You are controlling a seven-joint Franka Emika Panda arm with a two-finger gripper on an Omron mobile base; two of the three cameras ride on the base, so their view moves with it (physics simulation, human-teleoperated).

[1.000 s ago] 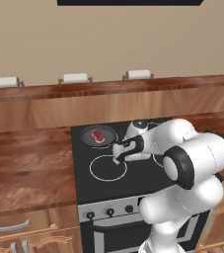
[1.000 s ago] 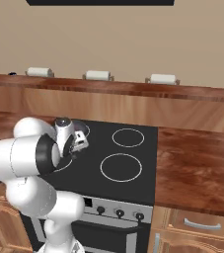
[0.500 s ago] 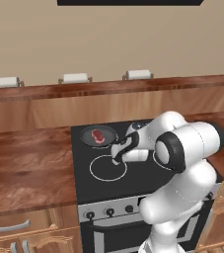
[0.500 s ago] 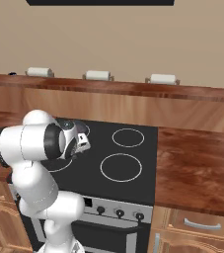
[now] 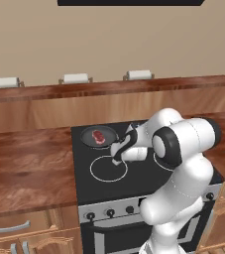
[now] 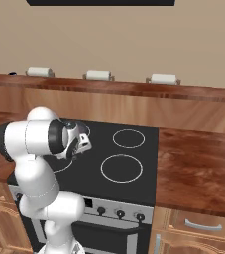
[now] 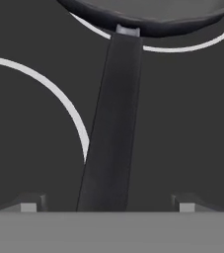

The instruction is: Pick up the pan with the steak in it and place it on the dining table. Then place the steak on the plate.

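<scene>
Two finger tips of the pincer (image 7: pixel 107 205) stand wide apart astride the handle (image 7: pixel 112 128) of the pan (image 5: pixel 98 137), having come lower than a second ago, so closing comes next while the steak (image 5: pixel 98 134) waits on the stove (image 5: pixel 134 173).

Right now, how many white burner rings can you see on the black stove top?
4: front left, back left under the pan, front right, back right. The arm hides parts of some rings, but no further ring seems hidden.

Base views flank one stove (image 5: pixel 134 183) (hand view hugs its surface).
</scene>
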